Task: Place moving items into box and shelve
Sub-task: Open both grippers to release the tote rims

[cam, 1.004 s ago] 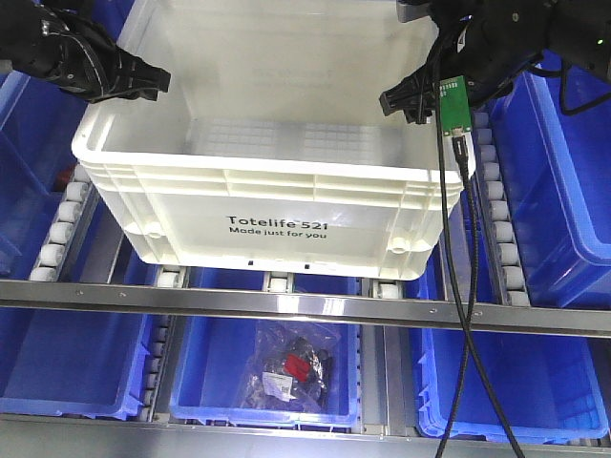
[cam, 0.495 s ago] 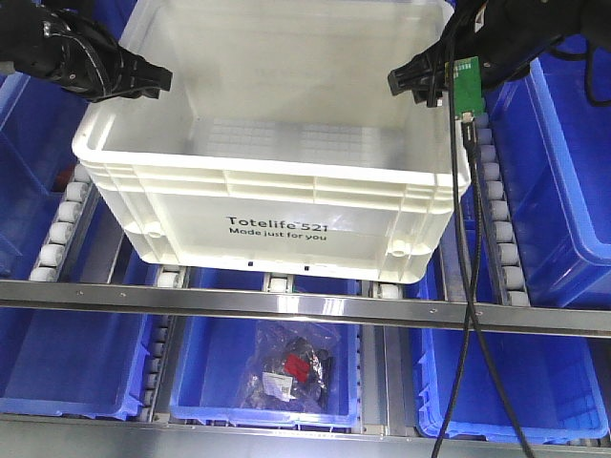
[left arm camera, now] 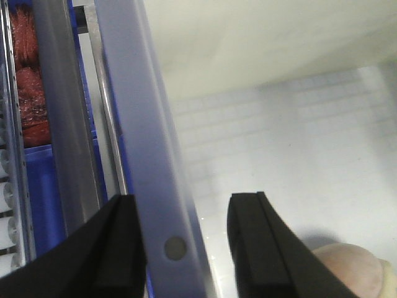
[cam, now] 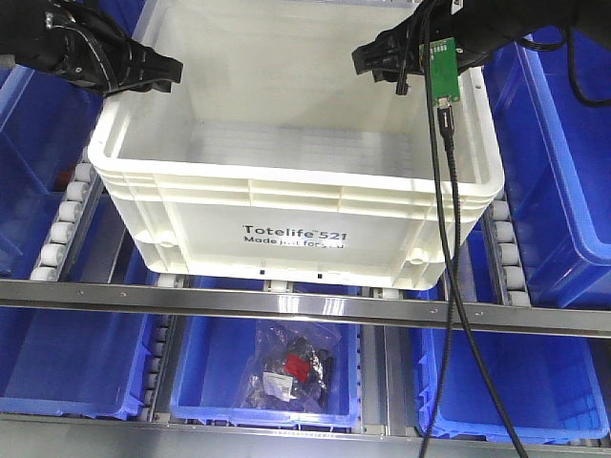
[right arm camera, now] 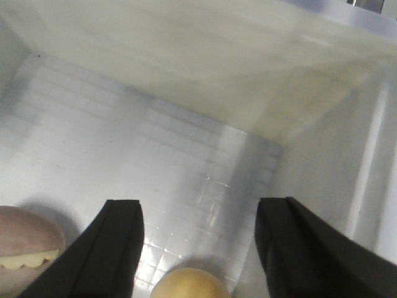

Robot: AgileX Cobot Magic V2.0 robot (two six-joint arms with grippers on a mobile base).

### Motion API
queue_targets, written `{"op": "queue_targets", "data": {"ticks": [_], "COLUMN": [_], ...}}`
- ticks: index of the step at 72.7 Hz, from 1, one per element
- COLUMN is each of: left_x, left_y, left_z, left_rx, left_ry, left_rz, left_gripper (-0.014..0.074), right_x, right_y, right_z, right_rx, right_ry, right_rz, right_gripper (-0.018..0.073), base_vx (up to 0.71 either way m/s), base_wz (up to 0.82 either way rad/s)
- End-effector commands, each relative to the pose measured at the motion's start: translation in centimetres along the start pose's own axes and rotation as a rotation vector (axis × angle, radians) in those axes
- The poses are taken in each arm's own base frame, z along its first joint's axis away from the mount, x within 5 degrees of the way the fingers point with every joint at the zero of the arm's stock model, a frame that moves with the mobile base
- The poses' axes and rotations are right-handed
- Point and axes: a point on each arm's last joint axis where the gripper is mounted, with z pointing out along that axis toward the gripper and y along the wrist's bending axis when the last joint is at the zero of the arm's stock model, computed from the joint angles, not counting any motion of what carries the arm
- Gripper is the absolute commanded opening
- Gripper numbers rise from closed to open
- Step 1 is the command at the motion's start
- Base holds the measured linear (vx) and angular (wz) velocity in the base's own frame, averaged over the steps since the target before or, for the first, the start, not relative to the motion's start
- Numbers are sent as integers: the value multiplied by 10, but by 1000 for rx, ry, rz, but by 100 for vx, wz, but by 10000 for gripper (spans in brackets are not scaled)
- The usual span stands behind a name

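Shifted rightward, box (cam: 296,181) sits between spread hands.

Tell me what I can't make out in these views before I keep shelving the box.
- Items in the box: front view hides them behind its near wall; wrist views cut them off at the bottom edge.
- Bagged contents in the lower blue bin: too small.
- Left gripper: straddles the rim; contact unclear.

The box (cam: 296,205) I am handling is a large white plastic crate with a ribbed rim and black "Totelife 521" print on its near side. It sits upright and open-topped on the roller shelf (cam: 67,224), between blue bins, its gridded floor visible inside.
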Motion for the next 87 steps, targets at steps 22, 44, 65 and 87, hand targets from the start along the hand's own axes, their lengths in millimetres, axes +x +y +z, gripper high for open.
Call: {"op": "queue_targets", "data": {"ticks": [22,44,65,87], "left_x": [-24,-22,-27,-21], "left_y": [-4,-5,-8,-9], "left_z": [-36,-38,-62,-65], "left_rx": [-59,-54,-53,-47], "left_ry": [-176,-151,-214,-151], "left_rz": [-16,-35,-31,-33], "left_gripper": [409,408,408,408], "right_x": [-17,-17,-20,-20], "right_y": [-4,-4,-4,-3], "right_z": [-30,-30,-31,-51], "right_rx": [6,5,1,-23], "right_ry": [-125,-132,-165,-172], "right_rz": [-3,-3,-3,29], "right_gripper": [458,458,458,458], "base_vx": [0,0,0,0], "base_wz": [0,0,0,0]}}
